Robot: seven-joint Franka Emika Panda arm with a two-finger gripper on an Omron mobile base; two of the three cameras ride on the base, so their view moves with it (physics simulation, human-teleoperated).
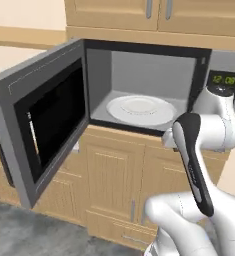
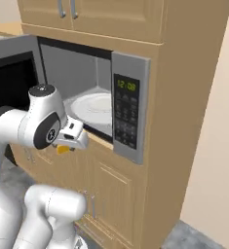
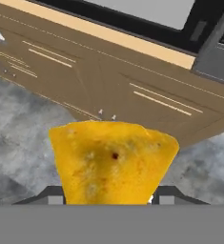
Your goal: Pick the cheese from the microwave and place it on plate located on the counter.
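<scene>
The cheese (image 3: pixel 113 162), a yellow-orange wedge, sits between the fingertips of my gripper (image 3: pixel 112 198), which is shut on it. In the right base view the cheese (image 2: pixel 63 149) shows as a small orange bit under the hand (image 2: pixel 72 136). It hangs outside the microwave (image 2: pixel 128 68), just below and in front of its opening. The microwave (image 1: pixel 149 70) stands open, its dark-windowed door (image 1: pixel 44 115) swung out to the left. The plate and the counter are out of view.
A large white dish with a raised inner ring (image 1: pixel 140 110) lies inside the microwave. Light wood cabinet doors (image 1: pixel 114 180) are below it and more cabinets (image 1: pixel 114 12) above. Under the held cheese lies grey floor (image 3: pixel 18 138).
</scene>
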